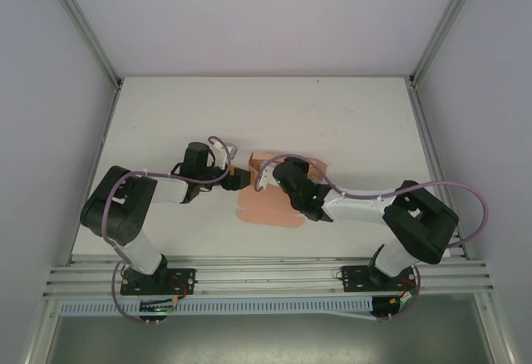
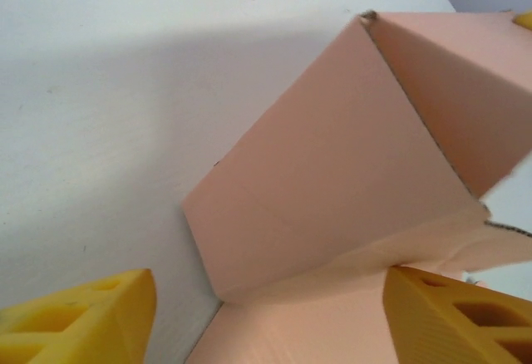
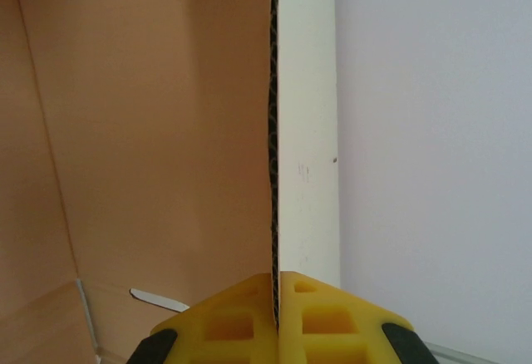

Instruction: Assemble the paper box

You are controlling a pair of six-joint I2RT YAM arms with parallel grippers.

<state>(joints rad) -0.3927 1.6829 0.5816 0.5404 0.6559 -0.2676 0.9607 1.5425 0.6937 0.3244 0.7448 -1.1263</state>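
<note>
The white desk [image 1: 349, 123] lies inside pale enclosure walls, with an aluminium rail [image 1: 266, 274] along its near edge where both arms are bolted. The left arm [image 1: 125, 206] folds up from its base and reaches right. The right arm [image 1: 391, 210] folds the same way and reaches left, so the two wrists meet near the middle of the desk.

Between them is the paper box [image 1: 259, 206], salmon-pink card. From above, part of it lies flat on the desk, with the rest under the two wrists.

The left wrist view shows what the top view hides. The paper box [image 2: 332, 173] is partly folded, with one broad panel tilted up from the desk [image 2: 100, 90] and a second panel meeting it at a raised corner. The left hand [image 1: 237, 177] is spread wide. Its yellow fingers [image 2: 83, 318] sit far apart at the bottom corners of that view, and the lower card lies between them. The finger on the right of the view is just beside the panel's bottom edge.

The right hand [image 1: 264, 173] is closed tight. In its own view the right hand [image 3: 277, 314] pinches an upright wall of the paper box [image 3: 150, 131], seen edge-on as a thin dark line between the two yellow pads [image 3: 224, 322]. A small white tab [image 3: 158, 299] shows low on the card's inner face.
</note>
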